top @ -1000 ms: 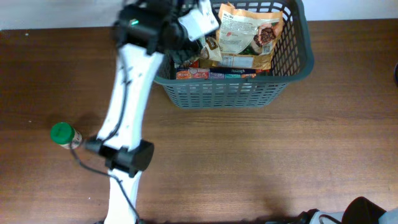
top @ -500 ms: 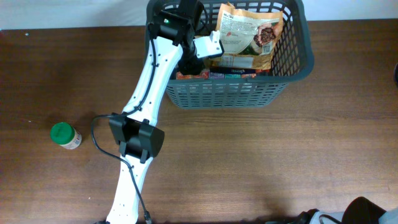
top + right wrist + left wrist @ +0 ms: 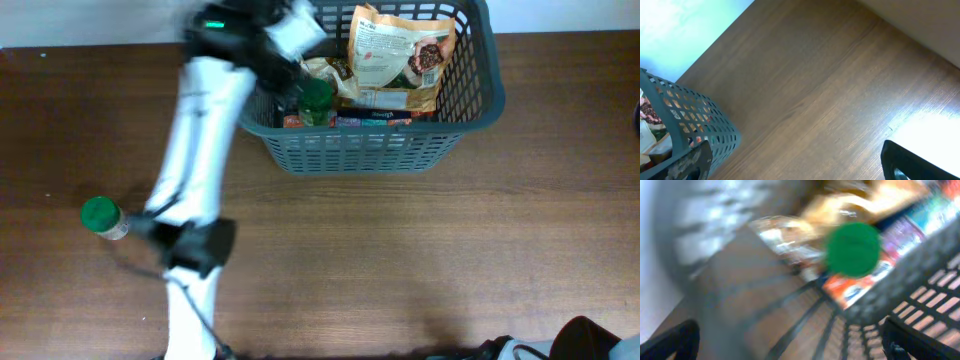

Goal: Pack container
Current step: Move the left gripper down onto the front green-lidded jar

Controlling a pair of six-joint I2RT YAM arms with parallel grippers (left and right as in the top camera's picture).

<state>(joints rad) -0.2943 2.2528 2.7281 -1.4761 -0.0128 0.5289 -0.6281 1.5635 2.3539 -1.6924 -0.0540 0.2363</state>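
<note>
Dark grey lattice-sided plastic basket (image 3: 370, 150), thick-rimmed, upright on the table's (image 3: 450, 260) far side, groceries (image 3: 400, 50) inside.

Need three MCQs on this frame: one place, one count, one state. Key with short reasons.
1. Where is the table jar?
A. on the table, left of the basket
B. right of the basket
C. on the rim

2. How many green lids show overhead?
A. one
B. two
C. three

3. What state is the left pincer in?
A. shut on a jar
B. shut on a bag
C. open

Key:
1 A, it stands on bare wood far to the left.
2 B, the table jar plus the basket jar.
3 C, the wrist view shows its fingers wide apart, holding nothing.
</note>
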